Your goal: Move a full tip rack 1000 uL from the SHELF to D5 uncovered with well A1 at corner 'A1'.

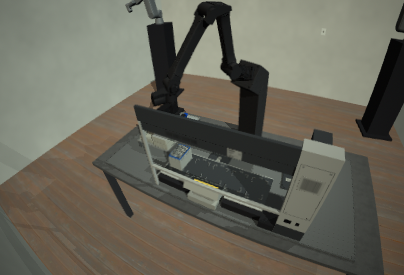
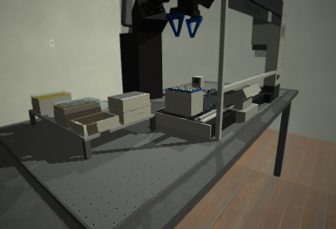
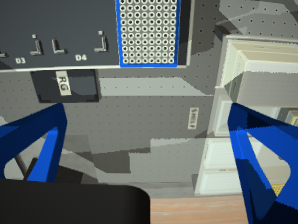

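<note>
A tip rack [image 3: 148, 23] [image 2: 184, 100] [image 1: 180, 155] with a blue rim and its cover off stands on the deck, beside the brackets marked D4 [image 3: 80, 58]. Its wells show rows of white tips. My gripper [image 3: 147, 112] [image 2: 185, 26] is open and empty. It hangs high above the table, between the deck and the shelf [image 2: 89, 136], well clear of the rack. A cover [image 2: 95, 123] lies flat and hollow side up on the front part of the shelf.
The shelf also holds a yellow-topped rack [image 2: 50, 100], another tip rack [image 2: 76, 110] and two stacked pale blocks [image 2: 129, 106]. The regrip nest marked RG [image 3: 67, 86] lies just behind the deck, on the arm's side. The gantry post [image 2: 221, 59] and beam [image 1: 220, 138] stand over the deck.
</note>
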You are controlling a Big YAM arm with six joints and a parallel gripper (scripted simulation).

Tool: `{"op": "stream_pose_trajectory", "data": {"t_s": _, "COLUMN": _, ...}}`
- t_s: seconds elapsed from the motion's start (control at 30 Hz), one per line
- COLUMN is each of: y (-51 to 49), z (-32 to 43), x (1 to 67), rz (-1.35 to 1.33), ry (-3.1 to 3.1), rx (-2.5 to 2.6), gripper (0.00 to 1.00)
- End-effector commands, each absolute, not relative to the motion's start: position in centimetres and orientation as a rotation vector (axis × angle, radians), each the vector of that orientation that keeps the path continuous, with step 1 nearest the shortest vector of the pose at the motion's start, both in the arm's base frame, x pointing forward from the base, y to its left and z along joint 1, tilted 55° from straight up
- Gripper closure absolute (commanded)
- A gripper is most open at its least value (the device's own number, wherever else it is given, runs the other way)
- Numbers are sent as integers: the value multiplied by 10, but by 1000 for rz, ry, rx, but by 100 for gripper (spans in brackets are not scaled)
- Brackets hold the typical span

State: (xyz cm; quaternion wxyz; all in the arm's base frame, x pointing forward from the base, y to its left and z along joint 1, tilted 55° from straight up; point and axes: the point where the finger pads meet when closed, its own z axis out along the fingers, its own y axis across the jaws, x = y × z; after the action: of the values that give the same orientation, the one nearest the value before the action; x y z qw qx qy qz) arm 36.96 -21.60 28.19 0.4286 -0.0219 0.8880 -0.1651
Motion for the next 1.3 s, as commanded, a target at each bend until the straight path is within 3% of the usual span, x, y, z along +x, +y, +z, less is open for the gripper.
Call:
{"op": "stream_pose_trajectory", "data": {"t_s": 0.0, "y": -218, "z": 297, "x": 370, "rz": -433, "ry": 2190, "rx": -62, "gripper": 0}}
{"op": "stream_pose_trajectory", "data": {"t_s": 1.1, "y": -218, "z": 297, "x": 370, "rz": -433, "ry": 2190, "rx": -62, "gripper": 0}}
{"op": "stream_pose_trajectory", "data": {"t_s": 1.13, "y": -224, "z": 282, "x": 363, "rz": -448, "ry": 2202, "rx": -84, "gripper": 100}}
{"op": "stream_pose_trajectory", "data": {"t_s": 1.27, "y": -227, "z": 271, "x": 352, "rz": -504, "ry": 2190, "rx": -174, "gripper": 100}}
